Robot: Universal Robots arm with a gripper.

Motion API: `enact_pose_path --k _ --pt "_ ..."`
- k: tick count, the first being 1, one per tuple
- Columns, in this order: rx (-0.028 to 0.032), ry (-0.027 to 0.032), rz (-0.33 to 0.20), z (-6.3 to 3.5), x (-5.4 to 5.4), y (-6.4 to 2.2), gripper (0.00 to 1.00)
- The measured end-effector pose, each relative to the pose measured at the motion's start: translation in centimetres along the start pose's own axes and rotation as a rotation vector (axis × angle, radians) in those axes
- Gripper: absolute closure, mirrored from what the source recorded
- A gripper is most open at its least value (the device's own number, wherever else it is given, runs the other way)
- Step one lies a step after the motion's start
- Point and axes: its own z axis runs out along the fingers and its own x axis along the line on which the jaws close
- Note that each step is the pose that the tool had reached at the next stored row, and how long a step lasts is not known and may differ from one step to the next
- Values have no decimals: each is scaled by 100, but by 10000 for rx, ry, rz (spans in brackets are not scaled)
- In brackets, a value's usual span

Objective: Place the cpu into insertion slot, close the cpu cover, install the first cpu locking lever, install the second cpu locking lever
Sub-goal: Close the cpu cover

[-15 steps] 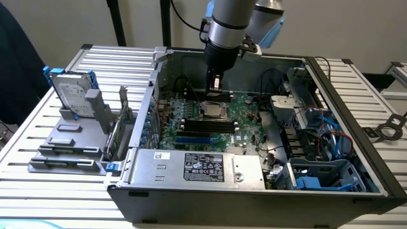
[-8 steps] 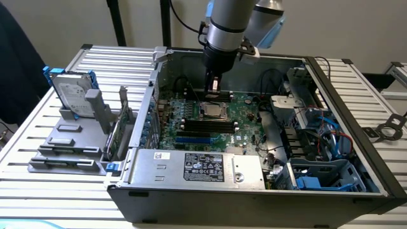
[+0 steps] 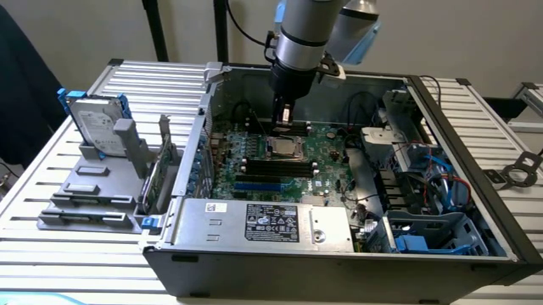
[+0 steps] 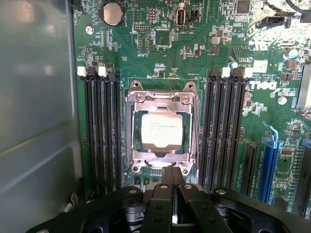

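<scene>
The cpu [image 4: 162, 132], a silvery square chip, lies flat in the insertion slot [image 4: 190, 162] on the green motherboard. The silvery cpu cover [image 4: 163, 98] lies down around it, with the chip showing through its window. My gripper [image 4: 172, 171] is shut with nothing between its black fingers, and its tips hang just beside the socket's near edge. In the exterior view the gripper [image 3: 284, 117] hangs inside the open computer case, just above the cpu [image 3: 284, 148]. I can make out the locking levers.
Black memory slots [image 4: 102, 131] [image 4: 223, 131] flank the socket on both sides. A grey case wall [image 4: 34, 121] stands close by. A power supply [image 3: 263, 222] sits at the case's front, cables [image 3: 424, 171] on the exterior view's right, a hard drive [image 3: 98, 130] outside.
</scene>
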Motion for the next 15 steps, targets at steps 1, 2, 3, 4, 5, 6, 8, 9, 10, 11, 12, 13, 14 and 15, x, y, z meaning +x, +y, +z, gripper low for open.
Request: enact_pose_path --k 1,2,3,4,5,6,8,9,10,11,12,13,14,15 --pt "0 0 -1 0 0 0 89" --pt "1 0 -2 0 0 1 89" --pt "4 1 -2 1 1 1 89" --pt "18 3 -1 3 3 2 89" --pt "82 3 -1 6 6 2 89" --pt "152 1 2 6 7 2 89" --pt "353 1 11 8 13 2 89" --pt "440 2 14 9 15 2 89" --pt "480 2 15 14 15 2 89" --pt "493 2 16 23 14 3 89" --pt "499 0 18 37 14 5 89" --pt "500 1 17 52 13 7 89" --pt "502 4 16 66 12 9 89" --pt "502 14 14 79 12 10 89"
